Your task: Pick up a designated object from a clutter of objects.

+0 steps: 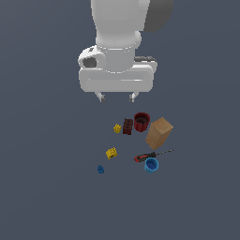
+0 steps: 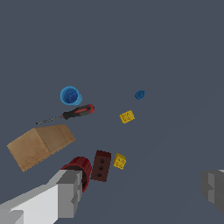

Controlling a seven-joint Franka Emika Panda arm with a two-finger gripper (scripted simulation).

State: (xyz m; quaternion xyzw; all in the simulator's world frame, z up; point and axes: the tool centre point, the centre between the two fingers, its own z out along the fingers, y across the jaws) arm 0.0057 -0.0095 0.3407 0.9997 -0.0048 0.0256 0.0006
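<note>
1. A red cup [image 1: 141, 121] and a blue cup [image 1: 151, 165] sit upright among the clutter; what lies inside either cannot be made out.
2. The gripper [image 1: 116, 97] hangs above the pile, jaws spread wide, holding and touching nothing.
3. The yellow brick [image 1: 111, 153], small, bright and dark-dotted, lies on the floor between a tinier yellow piece [image 1: 117, 128] and a blue bit [image 1: 101, 169], apart from the screwdriver [image 1: 151, 155].
</note>
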